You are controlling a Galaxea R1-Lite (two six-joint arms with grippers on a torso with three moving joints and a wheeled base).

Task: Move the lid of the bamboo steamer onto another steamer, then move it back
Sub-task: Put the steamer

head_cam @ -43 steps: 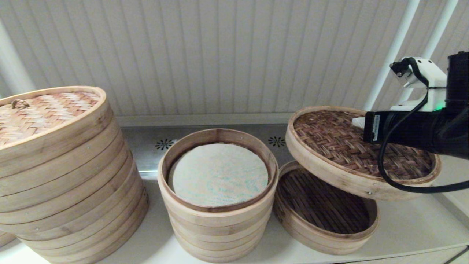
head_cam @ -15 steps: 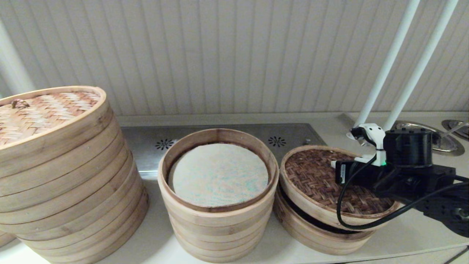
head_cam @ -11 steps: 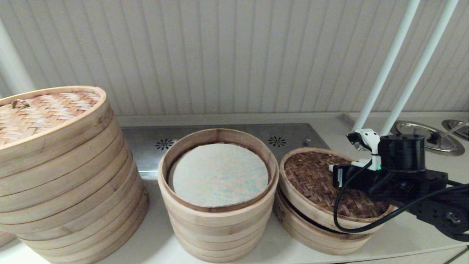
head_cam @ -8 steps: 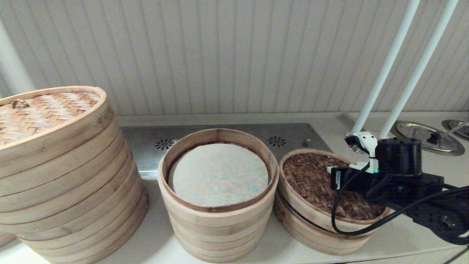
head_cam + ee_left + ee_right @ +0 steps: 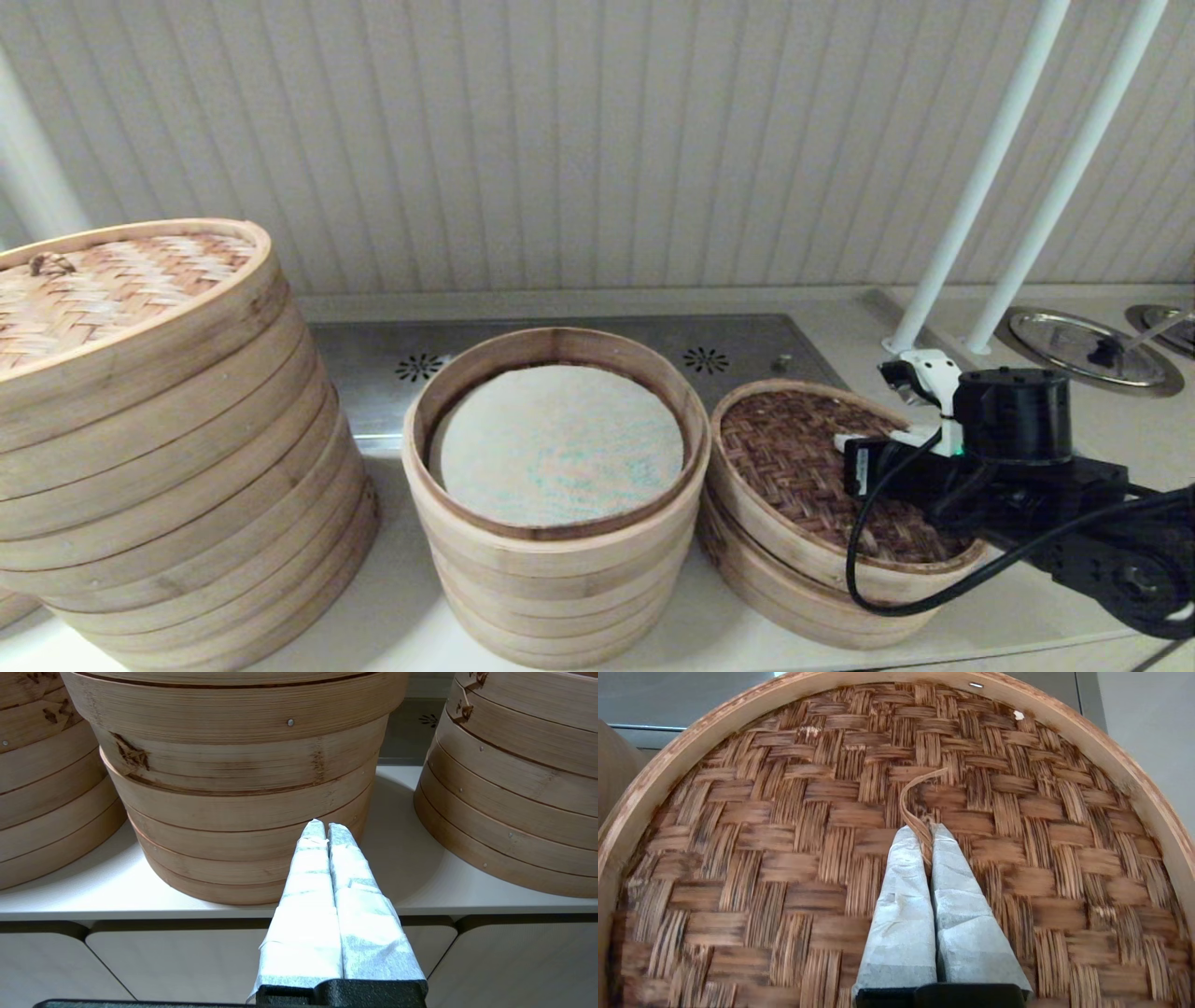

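Head view. Right gripper (image 5: pixel 854 446): low over the right end of the tabletop (image 5: pixel 392 597), reaching across the bamboo steamer lid (image 5: pixel 803 476); its white fingertips show here. Lid: round, dark brown herringbone weave, pale bamboo rim band; it sits directly beneath the gripper on the low single-tier steamer (image 5: pixel 794 597), slightly tilted, with the near-side rim riding higher. To the gripper's left stand a taller stack of pale tiers with a whitish liner (image 5: pixel 555 495), and beyond it a much wider stack with a tan woven lid (image 5: pixel 140 439).

Left wrist view. Left gripper (image 5: pixel 321 828): parked off the tabletop's front edge, its padded white fingers pressed together on nothing, pointing at the base of the wide stack.

Right wrist view. Right gripper (image 5: pixel 924 835): wrapped fingers clenched on a thin bamboo strip loop (image 5: pixel 915 798) rising from the centre of the lid's weave (image 5: pixel 784 858). Weave coarse, ribbed and scorched dark; rim smooth and pale.

Step, as judged: placing the lid on the other steamer, nearly done. The next move calls for settling the lid flat, then letting go of the loop, or lifting by it for the return to the pale stack.
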